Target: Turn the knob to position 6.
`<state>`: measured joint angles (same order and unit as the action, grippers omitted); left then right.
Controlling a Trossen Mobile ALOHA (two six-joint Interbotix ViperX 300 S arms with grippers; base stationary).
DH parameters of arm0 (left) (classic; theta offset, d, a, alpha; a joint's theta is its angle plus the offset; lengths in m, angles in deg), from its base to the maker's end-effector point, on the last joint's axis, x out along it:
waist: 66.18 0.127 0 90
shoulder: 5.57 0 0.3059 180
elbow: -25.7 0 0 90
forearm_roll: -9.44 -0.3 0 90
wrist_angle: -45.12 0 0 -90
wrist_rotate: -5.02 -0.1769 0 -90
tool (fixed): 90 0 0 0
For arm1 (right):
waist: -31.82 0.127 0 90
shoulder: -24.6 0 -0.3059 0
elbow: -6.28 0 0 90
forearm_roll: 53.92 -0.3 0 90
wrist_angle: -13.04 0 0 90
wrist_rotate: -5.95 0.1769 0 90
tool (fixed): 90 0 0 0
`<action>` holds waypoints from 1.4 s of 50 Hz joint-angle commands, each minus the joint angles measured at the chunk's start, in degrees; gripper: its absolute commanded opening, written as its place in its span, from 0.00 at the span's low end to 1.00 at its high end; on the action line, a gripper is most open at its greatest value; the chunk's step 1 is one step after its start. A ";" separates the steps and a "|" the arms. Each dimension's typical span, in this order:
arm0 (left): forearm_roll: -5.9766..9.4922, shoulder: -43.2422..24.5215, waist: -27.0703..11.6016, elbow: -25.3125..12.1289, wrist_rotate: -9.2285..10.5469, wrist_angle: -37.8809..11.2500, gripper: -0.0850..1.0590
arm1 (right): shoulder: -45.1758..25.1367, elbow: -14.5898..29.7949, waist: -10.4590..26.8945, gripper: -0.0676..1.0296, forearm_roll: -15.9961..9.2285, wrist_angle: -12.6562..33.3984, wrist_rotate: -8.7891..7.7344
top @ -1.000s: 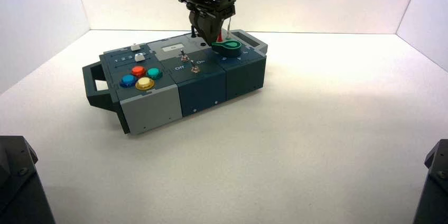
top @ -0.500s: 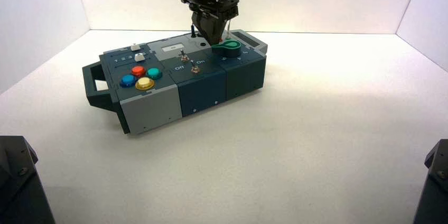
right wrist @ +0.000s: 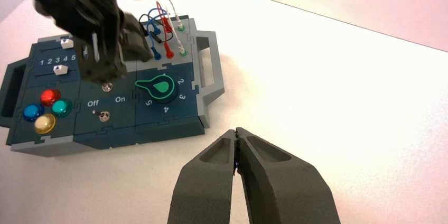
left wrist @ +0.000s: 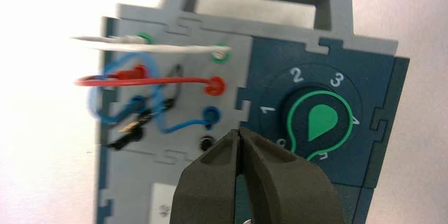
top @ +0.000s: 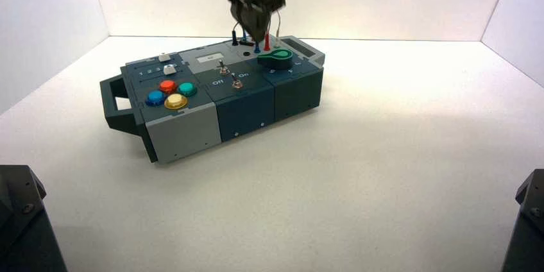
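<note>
The dark green teardrop knob (top: 276, 59) sits on the box's right-hand dark blue section. In the left wrist view the knob (left wrist: 318, 121) lies inside a ring of numbers, and its pointer lobe aims toward the marks 5 and 6; which one I cannot tell. It also shows in the right wrist view (right wrist: 158, 87). My left gripper (top: 256, 34) hangs above the box, behind and left of the knob, shut and empty (left wrist: 240, 131), clear of the knob. My right gripper (right wrist: 235, 131) is shut and empty over the bare table, away from the box.
The box (top: 186, 131) stands angled on the white table. Red, white and blue plug wires (top: 256, 44) stand behind the knob, under the left gripper. Two metal toggle switches (top: 222, 67) are in the middle; coloured push buttons (top: 170, 92) and sliders are on the left.
My left gripper has moved slightly up and away from right beside the knob. The plug wires behind the knob now show.
</note>
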<state>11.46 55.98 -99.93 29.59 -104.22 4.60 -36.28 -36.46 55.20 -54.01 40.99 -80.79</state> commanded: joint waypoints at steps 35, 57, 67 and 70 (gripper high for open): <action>2.11 11.07 -6.06 9.93 0.53 -1.93 0.05 | 0.26 1.76 -0.26 0.04 -0.44 -0.26 0.26; 2.11 6.24 -6.24 9.49 0.09 -2.02 0.05 | 0.26 1.67 -0.26 0.04 -0.44 -0.18 0.26; 1.76 5.01 -6.24 8.79 -0.35 -1.49 0.05 | 0.18 1.76 -0.26 0.04 -0.35 -0.26 0.26; 1.58 4.83 -6.24 8.35 -0.35 -1.41 0.05 | 0.18 1.67 -0.26 0.04 -0.35 -0.26 0.26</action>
<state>13.31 60.02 -106.00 39.78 -104.22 2.67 -36.28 -36.46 55.20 -54.28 41.08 -80.79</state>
